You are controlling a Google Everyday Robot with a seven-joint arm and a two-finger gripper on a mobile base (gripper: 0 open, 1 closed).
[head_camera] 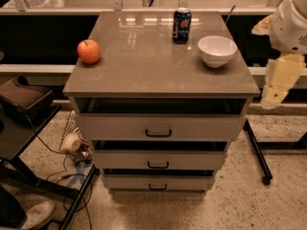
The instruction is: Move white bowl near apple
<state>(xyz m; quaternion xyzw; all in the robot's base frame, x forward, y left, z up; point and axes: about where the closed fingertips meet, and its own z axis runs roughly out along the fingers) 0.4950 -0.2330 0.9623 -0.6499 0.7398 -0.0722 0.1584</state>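
1. Plainly, the white bowl [217,51] sits on the counter [144,75] close to the edge nearest the claw [280,83]. The claw hangs off that side, apart from the bowl. Whether it is released or clenched, I cannot tell.
2. The bowl looks light, stiff and glossy, so it is probably slippery and easy to chip. Pinching across the rim wall seems the surest hold.
3. The apple [89,51] rests on the side of the counter farthest from the claw, near that far edge, and it may roll if nudged.
4. The soda can [182,25] stands near the bowl, slightly farther from the claw and toward the back. Open counter lies between bowl and apple, so the bowl should stop short of the far edge.
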